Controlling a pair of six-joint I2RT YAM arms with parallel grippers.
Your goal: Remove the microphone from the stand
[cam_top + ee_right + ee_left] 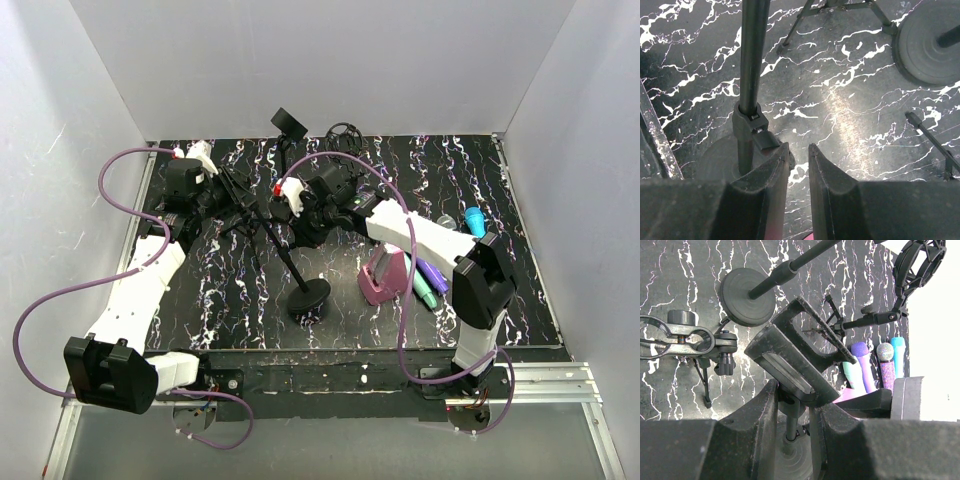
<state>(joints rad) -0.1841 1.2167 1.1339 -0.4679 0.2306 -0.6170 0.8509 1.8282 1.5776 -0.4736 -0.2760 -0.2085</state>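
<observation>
Two wrist views show what overhead hides: left claw (795, 401) pinches a black clip (796, 354), right claw (799, 161) slightly parted.

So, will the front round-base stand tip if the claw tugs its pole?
Likely tippy: the thin pole slants up from a small round base. The base looks like a solid disc, probably heavy, so gentle tugs may be fine.
</observation>
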